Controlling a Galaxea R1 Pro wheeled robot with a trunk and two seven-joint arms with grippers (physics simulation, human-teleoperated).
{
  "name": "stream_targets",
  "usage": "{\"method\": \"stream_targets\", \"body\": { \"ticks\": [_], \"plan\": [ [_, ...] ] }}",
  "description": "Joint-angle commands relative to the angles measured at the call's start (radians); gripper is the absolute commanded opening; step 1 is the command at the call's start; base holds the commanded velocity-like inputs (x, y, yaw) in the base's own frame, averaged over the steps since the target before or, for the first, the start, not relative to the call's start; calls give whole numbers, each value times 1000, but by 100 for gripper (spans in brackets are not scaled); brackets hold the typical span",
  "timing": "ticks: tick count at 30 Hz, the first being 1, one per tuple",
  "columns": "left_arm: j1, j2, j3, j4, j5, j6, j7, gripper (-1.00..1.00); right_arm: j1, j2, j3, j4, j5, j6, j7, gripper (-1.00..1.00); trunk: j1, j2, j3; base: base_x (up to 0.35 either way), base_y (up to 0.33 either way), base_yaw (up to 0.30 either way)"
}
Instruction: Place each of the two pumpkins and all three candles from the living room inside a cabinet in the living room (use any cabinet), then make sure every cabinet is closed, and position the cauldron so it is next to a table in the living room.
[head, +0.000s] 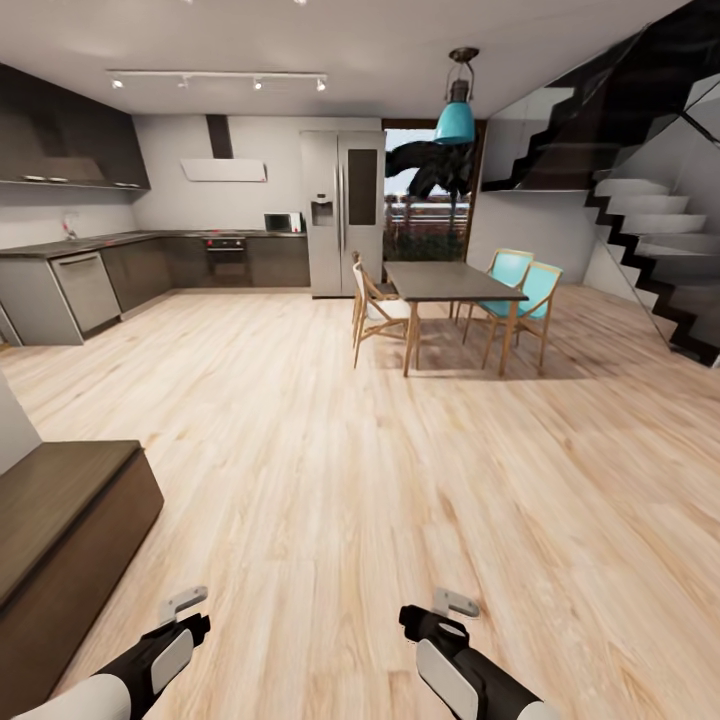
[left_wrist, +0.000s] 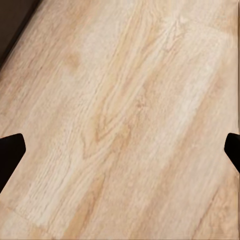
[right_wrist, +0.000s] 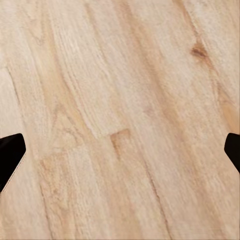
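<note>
A wide stretch of light wooden floor (head: 330, 470) is seen from the head camera, running from the robot toward a kitchen and dining area. At about ten o'clock, close to the robot, the end of a long, low, dark brown cabinet (head: 60, 540) is seen along the left edge, with its flat top bare and its visible faces flat and unbroken. At one o'clock, well across the floor, a grey-topped dining table (head: 450, 283) is set, with two wooden chairs (head: 375, 310) at its near-left side and two turquoise chairs (head: 525, 295) at its far-right side. A teal pendant lamp (head: 456, 112) is hung above it. At twelve o'clock a steel refrigerator (head: 343, 212) is placed against the back wall, and at eleven o'clock dark kitchen counters (head: 150, 262) are ranged. At two o'clock a staircase (head: 650, 250) is seen rising. The floor between the robot and the table is not blocked.

The left gripper (left_wrist: 120, 150) and the right gripper (right_wrist: 120, 150) are held low at seven and five o'clock over the boards. In each wrist view the dark fingertips are spread wide apart at the picture's edges, with only floor between them; nothing is held.
</note>
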Motion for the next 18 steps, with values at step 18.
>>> {"method": "stream_targets", "body": {
  "ticks": [18],
  "plan": [
    [0, 5, -9, -3, 3, 6, 7, 100, -1, -1, 5, 1, -1, 5, -8, 100, 1, 0, -1, 332, 0, 0]
  ]
}}
